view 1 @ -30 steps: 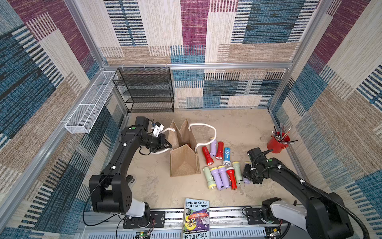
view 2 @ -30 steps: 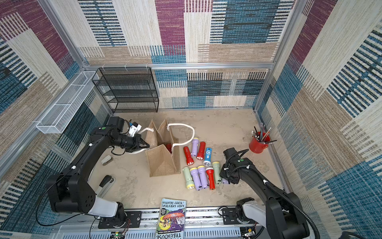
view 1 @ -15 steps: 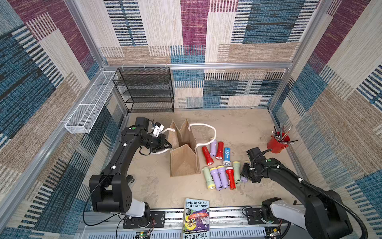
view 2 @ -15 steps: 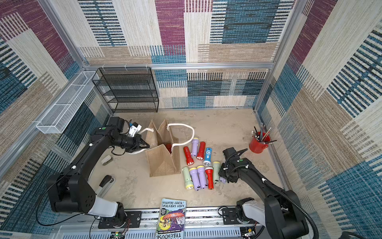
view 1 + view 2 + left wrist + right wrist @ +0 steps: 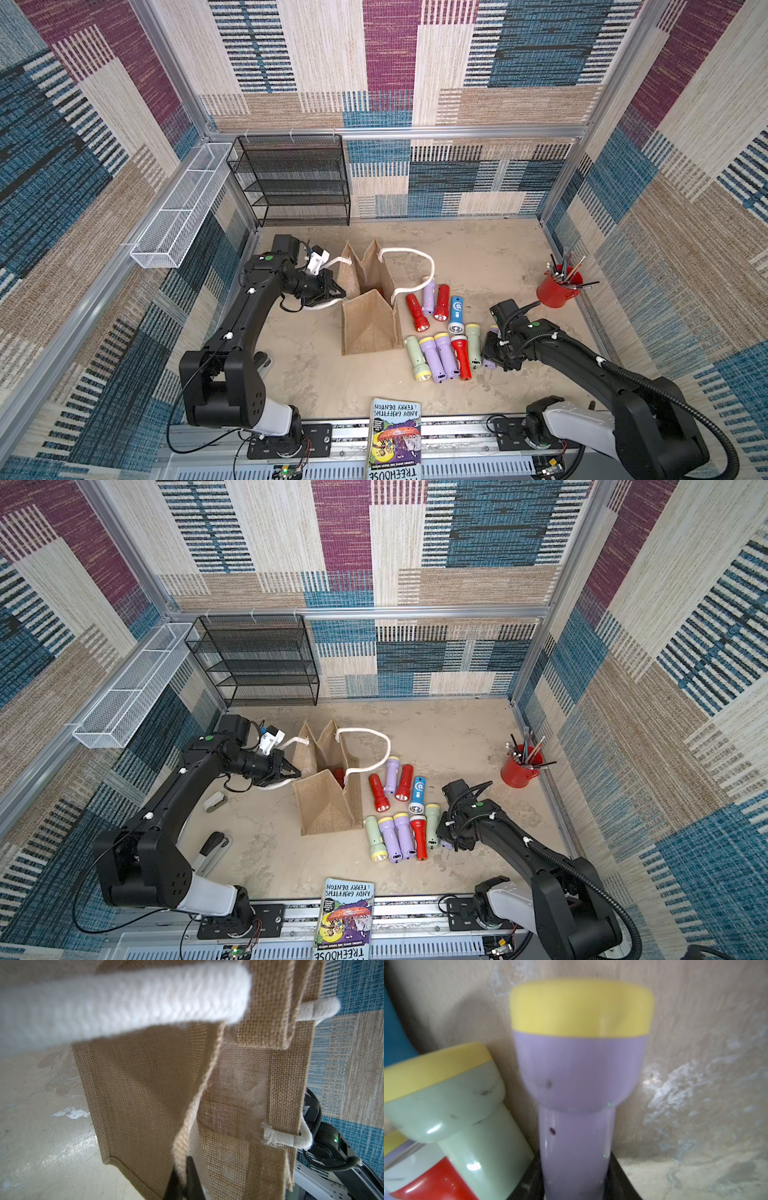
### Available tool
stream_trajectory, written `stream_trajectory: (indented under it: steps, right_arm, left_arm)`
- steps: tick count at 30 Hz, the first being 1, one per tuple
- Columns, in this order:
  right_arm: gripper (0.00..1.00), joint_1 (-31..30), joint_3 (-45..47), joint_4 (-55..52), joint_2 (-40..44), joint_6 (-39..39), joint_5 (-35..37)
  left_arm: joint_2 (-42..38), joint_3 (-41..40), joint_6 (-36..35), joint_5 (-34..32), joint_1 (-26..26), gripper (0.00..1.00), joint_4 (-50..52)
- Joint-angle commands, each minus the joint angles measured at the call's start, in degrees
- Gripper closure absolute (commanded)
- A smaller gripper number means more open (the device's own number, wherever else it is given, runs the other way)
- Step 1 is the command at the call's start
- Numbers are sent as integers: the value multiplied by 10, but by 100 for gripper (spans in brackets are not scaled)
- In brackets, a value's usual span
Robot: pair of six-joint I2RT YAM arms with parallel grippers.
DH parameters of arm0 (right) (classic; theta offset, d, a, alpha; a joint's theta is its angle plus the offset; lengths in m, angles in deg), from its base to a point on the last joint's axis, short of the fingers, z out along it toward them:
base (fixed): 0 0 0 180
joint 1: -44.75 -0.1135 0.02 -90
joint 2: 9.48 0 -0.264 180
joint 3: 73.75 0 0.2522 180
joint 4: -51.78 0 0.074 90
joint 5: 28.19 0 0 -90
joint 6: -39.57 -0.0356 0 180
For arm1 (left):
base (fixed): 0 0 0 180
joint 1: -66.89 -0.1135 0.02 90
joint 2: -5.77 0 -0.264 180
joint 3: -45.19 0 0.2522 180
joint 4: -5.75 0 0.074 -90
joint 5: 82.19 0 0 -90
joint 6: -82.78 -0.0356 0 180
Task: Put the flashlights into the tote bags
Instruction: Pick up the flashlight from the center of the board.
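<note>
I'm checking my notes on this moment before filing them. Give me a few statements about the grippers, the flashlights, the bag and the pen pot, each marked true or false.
The left gripper pinches the tote bag's burlap edge. True.
The right gripper has a red flashlight between its fingers. False: it is a lilac flashlight with a yellow head.
The blue flashlight lies on the table, outside the bag. True.
The red pot of pens lies tipped over. False: it stands upright.
</note>
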Motion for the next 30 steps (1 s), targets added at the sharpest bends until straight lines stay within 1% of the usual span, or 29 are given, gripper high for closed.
stream_trajectory:
  steps: [1,2,4,10,14,19,21,24,30]
  right_arm:
    - [70,-1,-3,-23,-1,-13,12]
    - [73,-2,-8,-26,1,-15,19]
    - [75,-1,-24,-33,6,-15,30]
    - [75,-1,-108,-65,19,0,68]
    - [76,-2,-190,-85,21,19,94]
    - [78,-8,-308,-64,1,38,86]
    - [79,-23,-355,-46,-16,45,78]
    - [78,-63,-433,-23,-60,62,58]
    - [78,-153,-586,61,-172,93,-3]
  left_arm:
    - [-2,-1,-8,-2,-1,100,4]
    - [-2,0,-7,-1,-1,100,4]
    - [-2,0,-7,-1,-1,100,4]
    - [1,3,-6,1,-1,100,4]
    - [0,2,-6,1,0,100,4]
    - [1,5,-4,3,-1,100,4]
    - [0,5,-4,4,-1,100,5]
    - [-3,6,-3,3,-1,100,4]
    - [-9,5,0,5,-1,100,4]
